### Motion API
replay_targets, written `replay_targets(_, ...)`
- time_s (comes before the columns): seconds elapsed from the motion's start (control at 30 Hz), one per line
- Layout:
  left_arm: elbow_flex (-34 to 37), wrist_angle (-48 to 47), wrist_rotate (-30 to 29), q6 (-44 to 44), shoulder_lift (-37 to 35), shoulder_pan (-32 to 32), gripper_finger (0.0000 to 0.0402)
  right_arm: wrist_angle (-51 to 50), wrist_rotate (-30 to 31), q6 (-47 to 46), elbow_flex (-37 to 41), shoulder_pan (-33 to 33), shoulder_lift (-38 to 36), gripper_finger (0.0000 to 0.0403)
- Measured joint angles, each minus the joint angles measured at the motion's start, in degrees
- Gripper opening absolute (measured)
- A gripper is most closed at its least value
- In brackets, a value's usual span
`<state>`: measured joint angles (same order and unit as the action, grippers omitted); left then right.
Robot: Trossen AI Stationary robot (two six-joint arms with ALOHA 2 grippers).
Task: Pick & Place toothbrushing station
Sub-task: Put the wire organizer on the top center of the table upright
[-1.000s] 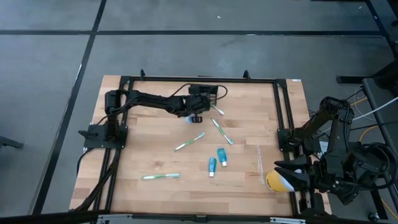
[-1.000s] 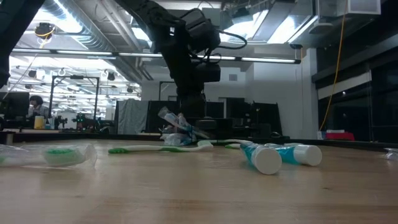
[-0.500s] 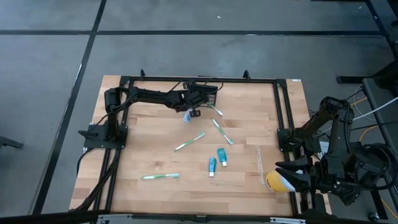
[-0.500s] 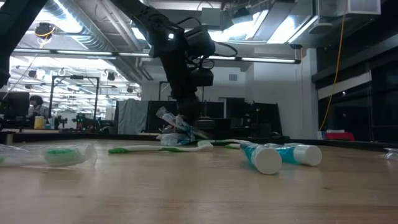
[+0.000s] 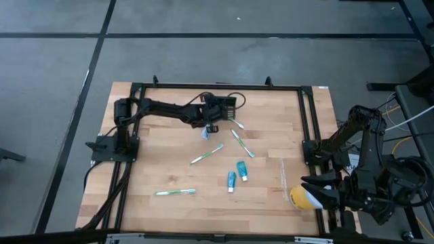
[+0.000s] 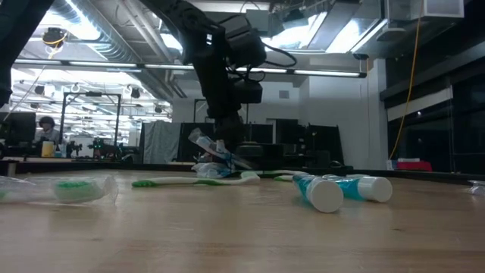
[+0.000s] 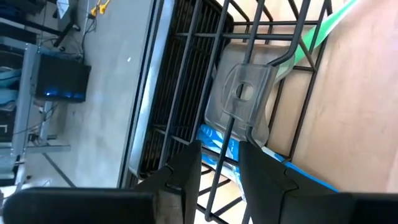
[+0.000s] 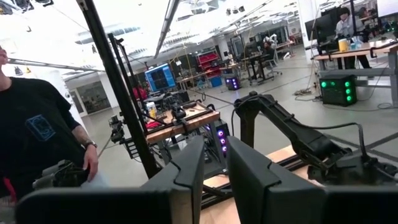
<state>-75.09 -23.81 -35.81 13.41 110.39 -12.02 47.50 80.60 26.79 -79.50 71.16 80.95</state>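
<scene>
The left gripper (image 7: 217, 165) pinches a wire of the toothbrushing station (image 5: 222, 104), fingers narrowly parted, at about the same height as before; right gripper's (image 8: 214, 165) fingers narrowly parted, holding nothing.

Four toothbrushes (image 5: 207, 154), two toothpaste tubes (image 5: 236, 175), one cup (image 5: 300, 197).
</scene>
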Motion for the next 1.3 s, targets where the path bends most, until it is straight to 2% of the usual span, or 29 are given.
replay_targets(0.27, 0.04, -0.69, -5.34, -0.72, 0.02, 1.89, 0.0102, -0.05, 1.36, 0.22, 0.00, 0.45, 0.00, 0.0070)
replay_targets(0.4, 0.04, 0.04, -10.62, -0.72, 0.02, 2.85, 0.0102, -0.09, 1.53, 0.22, 0.00, 0.73, 0.00, 0.0070)
replay_targets(0.53, 0.03, -0.60, -8.09, -2.34, 0.02, 3.00, 0.0102, -0.22, 1.53, 0.24, 0.00, 0.74, 0.00, 0.0070)
replay_targets(0.93, 0.04, -0.71, -7.57, -5.08, 0.02, 5.79, 0.0100, -0.46, 3.19, 0.26, 0.00, 1.33, 0.00, 0.0070)
replay_targets(1.07, 0.03, -0.46, -4.16, -7.00, 0.02, 4.46, 0.0099, -0.50, 3.19, 0.46, 0.00, 1.42, 0.00, 0.0070)
replay_targets(1.3, 0.04, -0.67, -1.45, -8.34, 0.02, 2.93, 0.0093, -1.74, 3.19, -1.05, 0.00, 1.84, 0.00, 0.0070)
